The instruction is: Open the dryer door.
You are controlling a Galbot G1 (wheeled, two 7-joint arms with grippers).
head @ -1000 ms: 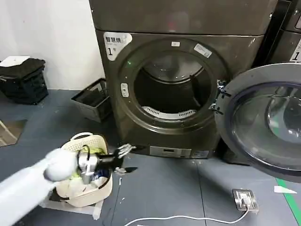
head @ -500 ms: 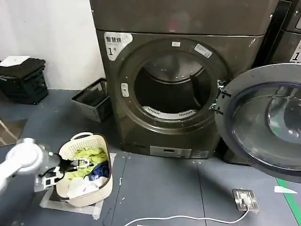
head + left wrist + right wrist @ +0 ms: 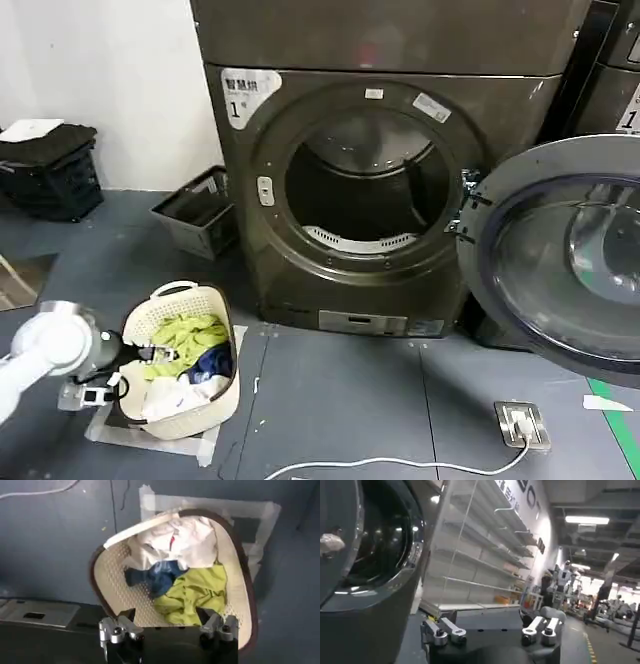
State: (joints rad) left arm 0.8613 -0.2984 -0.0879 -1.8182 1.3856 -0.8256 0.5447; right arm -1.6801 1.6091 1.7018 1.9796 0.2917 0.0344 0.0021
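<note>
The dryer door [image 3: 560, 250], a chrome ring around dark glass, stands swung wide open on its hinge at the right of the dark grey-brown dryer [image 3: 400, 100]. The drum opening [image 3: 365, 190] is bare and dark inside. My left gripper [image 3: 140, 352] hovers low at the left over a cream laundry basket [image 3: 215, 400]. In the left wrist view this gripper [image 3: 166, 616] is open above the green, blue and white clothes [image 3: 192, 587], holding nothing. My right gripper [image 3: 487, 616] is open and empty, close beside a dark round glass window [image 3: 375, 545]; I cannot tell which machine's door it belongs to.
A grey crate [image 3: 195, 215] sits by the dryer's left corner, with a black bin [image 3: 50, 170] farther left. A floor socket [image 3: 520, 422] with a white cable [image 3: 400, 464] lies at the front right. A second machine [image 3: 610, 80] stands behind the open door.
My left arm has drawn back to the left, from in front of the dryer to the left side of the laundry basket. The door has not moved.
</note>
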